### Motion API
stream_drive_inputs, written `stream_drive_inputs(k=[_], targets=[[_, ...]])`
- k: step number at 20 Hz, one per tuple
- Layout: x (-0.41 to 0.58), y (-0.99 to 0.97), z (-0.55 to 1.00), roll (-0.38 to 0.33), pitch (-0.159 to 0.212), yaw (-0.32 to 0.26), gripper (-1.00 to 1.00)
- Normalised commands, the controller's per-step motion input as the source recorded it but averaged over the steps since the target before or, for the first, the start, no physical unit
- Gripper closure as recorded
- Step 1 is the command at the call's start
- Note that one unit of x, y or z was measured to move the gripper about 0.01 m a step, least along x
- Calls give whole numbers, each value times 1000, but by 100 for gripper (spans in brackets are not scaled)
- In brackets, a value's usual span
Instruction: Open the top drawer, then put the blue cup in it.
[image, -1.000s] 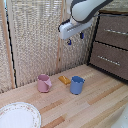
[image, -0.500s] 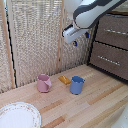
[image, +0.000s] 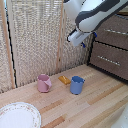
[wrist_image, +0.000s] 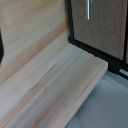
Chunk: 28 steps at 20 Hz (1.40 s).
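Gripper (image: 84, 40) hangs near the dresser, well apart.

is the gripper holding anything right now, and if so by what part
Nothing appears to be held. The gripper is up in the air near the dresser, while the blue cup sits on the table beside the pink mug. Its jaws are open.

The table (image: 95, 107) is showing pale, smooth wood planks with a matt grain. The top drawer (image: 114, 31) is looking like dark brown wood, its bar handle silvery metal. The blue cup (image: 77, 84) and the pink mug (image: 44, 83) are looking smooth and faintly glossy. The backdrop screen (image: 35, 35) is looking coarsely woven.
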Motion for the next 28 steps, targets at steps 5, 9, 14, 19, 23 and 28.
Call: stream_drive_inputs(k=[5,9,14,19,23,28], targets=[[-110,-64,-38,-375,40,24,-100],[-158,-104,-41,-375,-19,124,-100],[-71,-126,-35,-375,-70,188,-100],[-48,-121,-29,-344,-75,198,-100],[-24,-124,-1,-291,-47,212,-100],[-15,-235,-1,-273,0,184,-100]])
